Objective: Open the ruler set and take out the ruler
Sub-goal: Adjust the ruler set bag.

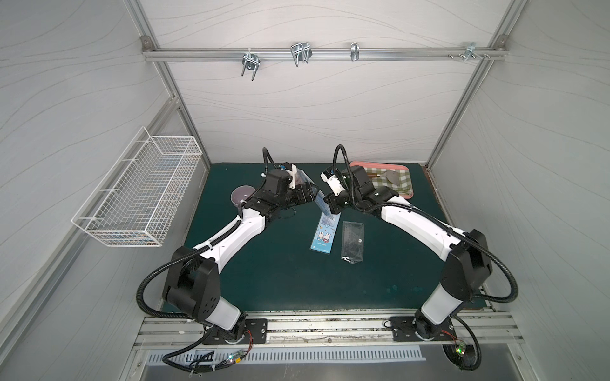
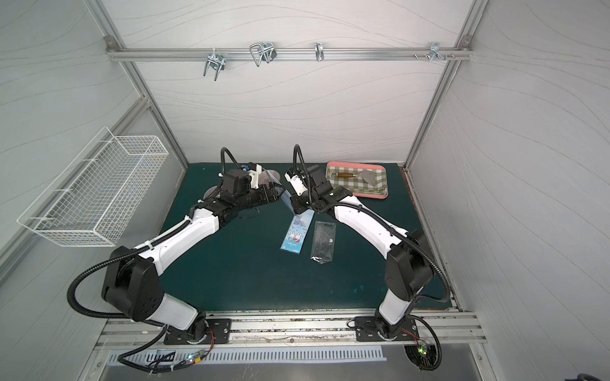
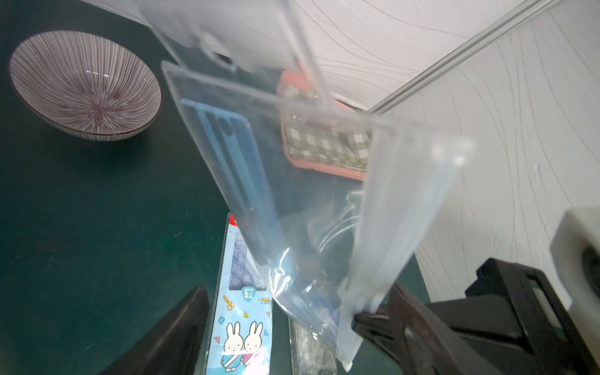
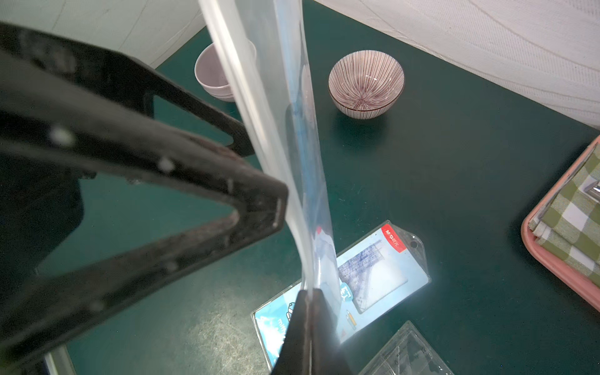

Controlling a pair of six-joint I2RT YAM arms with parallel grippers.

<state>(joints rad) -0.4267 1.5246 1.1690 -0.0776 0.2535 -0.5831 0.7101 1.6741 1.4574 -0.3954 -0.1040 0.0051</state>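
Ruler set (image 1: 318, 198) aloft between my arms in both top views, over far end of rabbit card (image 1: 325, 236); clear pack (image 1: 352, 242) beside card on counter (image 1: 264, 264).
Left wrist: blue ruler (image 3: 227, 156) inside set; my left jaws wide, set between them.
Right wrist: my right jaws pinched on set's edge; striped bowl (image 4: 366, 84) beyond.

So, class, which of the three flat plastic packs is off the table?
The clear pouch holding the blue ruler, pinched by the right gripper. The bunny pack and the see-through pack lie flat on the mat.
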